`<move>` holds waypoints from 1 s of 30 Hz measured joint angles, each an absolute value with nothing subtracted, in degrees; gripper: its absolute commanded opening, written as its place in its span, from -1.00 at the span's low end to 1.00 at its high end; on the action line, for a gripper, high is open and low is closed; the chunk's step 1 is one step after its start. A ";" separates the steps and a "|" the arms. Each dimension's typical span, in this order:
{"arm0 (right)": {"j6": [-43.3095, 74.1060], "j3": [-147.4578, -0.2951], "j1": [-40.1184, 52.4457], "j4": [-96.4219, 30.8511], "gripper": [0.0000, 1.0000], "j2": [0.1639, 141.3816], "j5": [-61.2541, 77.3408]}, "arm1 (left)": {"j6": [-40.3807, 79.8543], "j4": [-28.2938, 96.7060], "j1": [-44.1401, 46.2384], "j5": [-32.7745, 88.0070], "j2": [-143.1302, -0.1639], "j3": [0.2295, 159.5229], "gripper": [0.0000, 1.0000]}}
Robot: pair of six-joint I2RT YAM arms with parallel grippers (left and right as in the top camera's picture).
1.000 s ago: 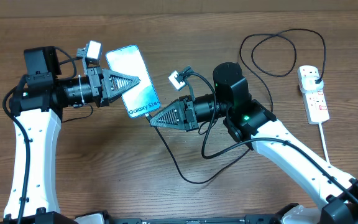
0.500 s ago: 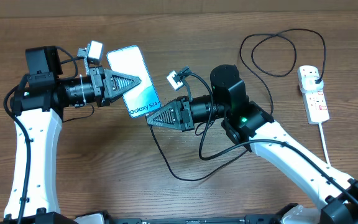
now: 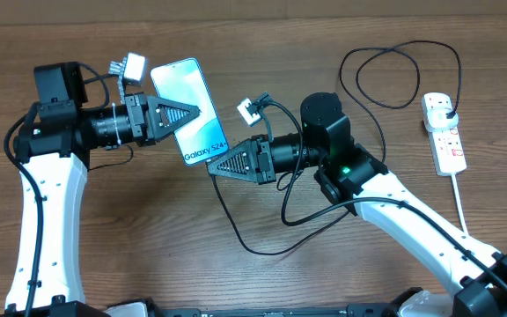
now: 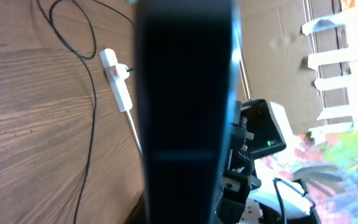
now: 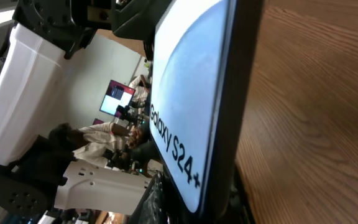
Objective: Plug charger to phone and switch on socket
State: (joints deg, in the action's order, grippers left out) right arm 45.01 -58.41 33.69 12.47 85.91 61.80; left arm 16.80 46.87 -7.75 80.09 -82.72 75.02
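My left gripper (image 3: 196,112) is shut on the phone (image 3: 187,110) and holds it above the table, its light blue screen facing up and the "Galaxy S24" text toward the right arm. The phone's dark shape fills the middle of the left wrist view (image 4: 185,93). My right gripper (image 3: 212,171) is shut at the phone's bottom edge, with the thin black charger cable (image 3: 236,233) trailing from its tip. The connector itself is hidden. The phone's screen fills the middle of the right wrist view (image 5: 185,106). The charger's white plug (image 3: 448,112) sits in the white socket (image 3: 443,132) at the far right.
The charger cable loops on the table under the right arm and again at the back right (image 3: 394,70). The socket's thick white cord (image 3: 461,207) runs toward the front right. The socket also shows in the left wrist view (image 4: 117,87).
My right gripper has moved slightly left, closer to the phone's bottom edge, dragging the cable loop with it. The left gripper and the phone have barely shifted.
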 measured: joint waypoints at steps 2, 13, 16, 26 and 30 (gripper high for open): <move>45.41 -58.35 32.97 12.47 -0.92 85.91 63.13 | 16.23 46.65 -7.09 79.92 -82.72 75.29 -0.92; 46.30 -57.60 32.23 14.72 -0.93 85.91 64.73 | 15.88 46.48 -5.85 79.15 -82.72 75.88 -0.91; 46.50 -57.56 32.21 15.31 -0.93 85.91 65.25 | 15.84 46.46 -5.85 80.14 -82.72 76.12 -0.92; 46.96 -57.58 31.83 15.44 -0.93 85.91 66.74 | 15.16 46.52 -5.63 81.19 -82.72 76.12 -0.92; 47.68 -57.56 31.22 15.42 -0.31 85.91 68.23 | 14.85 46.48 -5.28 81.38 -82.72 76.12 -0.92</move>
